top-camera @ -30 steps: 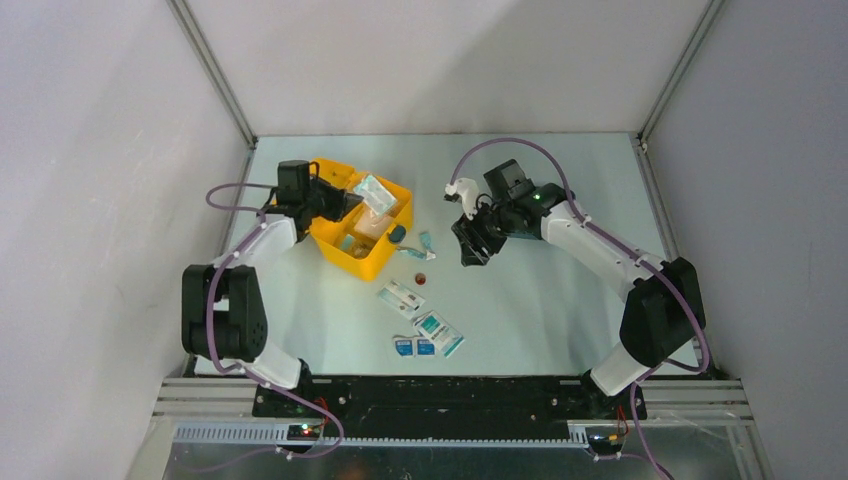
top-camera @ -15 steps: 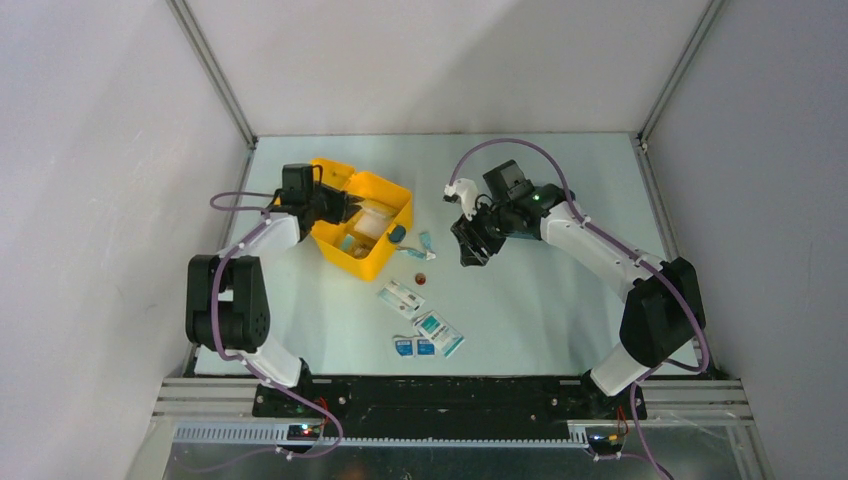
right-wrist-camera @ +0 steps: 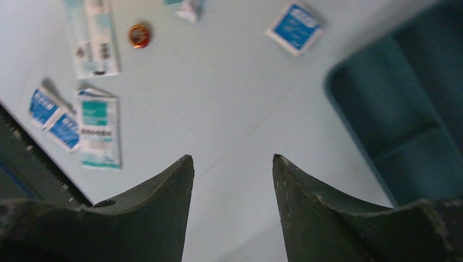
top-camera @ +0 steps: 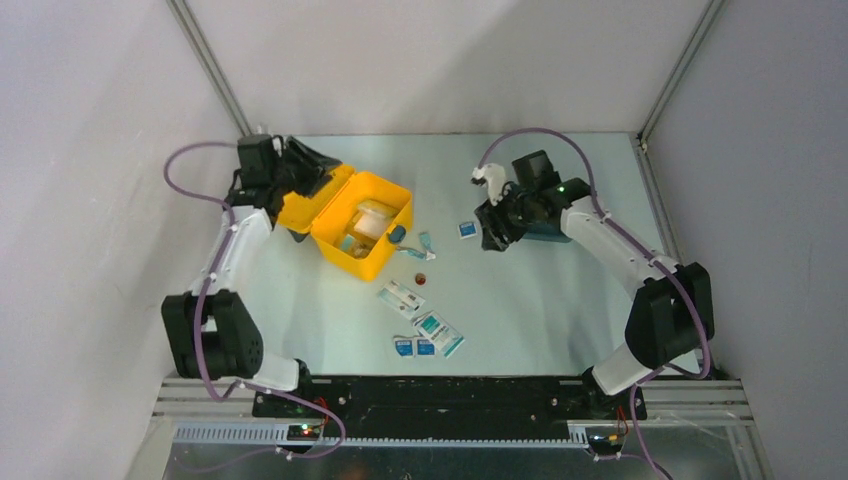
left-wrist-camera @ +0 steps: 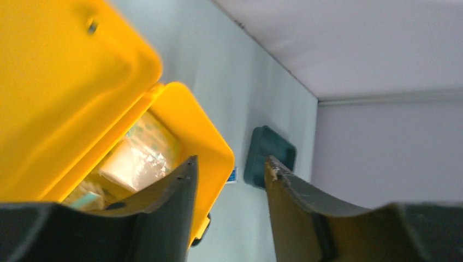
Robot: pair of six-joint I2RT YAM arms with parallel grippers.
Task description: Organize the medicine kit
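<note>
Several packets (top-camera: 437, 333) and a teal tray (right-wrist-camera: 404, 109) lie outside the medicine kit (top-camera: 352, 258) — left gripper (left-wrist-camera: 229, 166), right gripper (right-wrist-camera: 233, 161) both spread, empty.

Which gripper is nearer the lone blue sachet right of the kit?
Right. The right gripper sits just right of the blue sachet; the left gripper is far left, beyond the medicine kit, by its lid.

- White shells and black joint housings on left arm (top-camera: 235, 250) and right arm (top-camera: 610, 245).
- Thin purple cable (top-camera: 185, 165) running along each arm.
- Small green light (top-camera: 562, 185) near right wrist.
- Dark tapered fingers (left-wrist-camera: 164, 218), tips scuffed, on left gripper (left-wrist-camera: 230, 159) and right gripper (right-wrist-camera: 232, 156).
</note>
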